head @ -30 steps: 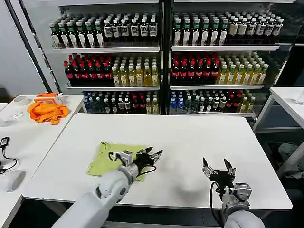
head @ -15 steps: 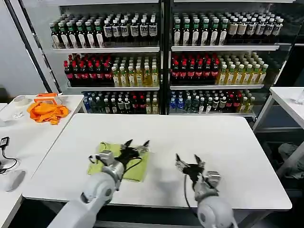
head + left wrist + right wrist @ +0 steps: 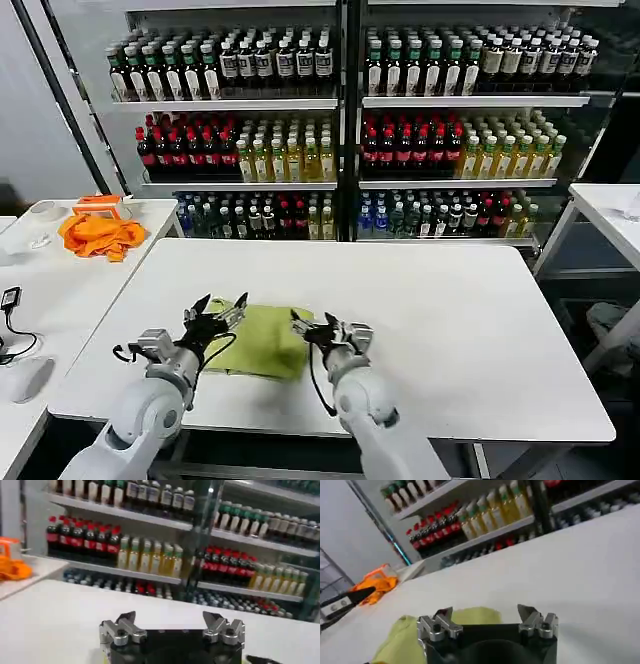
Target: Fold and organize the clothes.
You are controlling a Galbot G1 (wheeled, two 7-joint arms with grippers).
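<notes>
The clothes, a light yellow-green T-shirt (image 3: 258,340), lie folded in a flat rectangle near the front of the white table (image 3: 450,300). My left gripper (image 3: 215,318) hovers open over the shirt's left edge, nothing between its fingers. My right gripper (image 3: 320,330) stands open at the shirt's right edge, also holding nothing. In the right wrist view the shirt (image 3: 400,635) shows just beyond the open right gripper (image 3: 485,616), with the left gripper's fingertips (image 3: 350,599) at the edge. The left wrist view has the open left gripper (image 3: 170,622) over bare table.
A bright orange cloth (image 3: 98,236) lies on the side table (image 3: 60,290) at the left, with a tape roll (image 3: 44,211) and a cable. Shelves of bottles (image 3: 340,120) stand behind. Another table corner (image 3: 610,215) is at the right.
Both arms have swung left. The left gripper went from the shirt's right side to its left edge. The right gripper came from the front right of the table to the shirt's right edge.
</notes>
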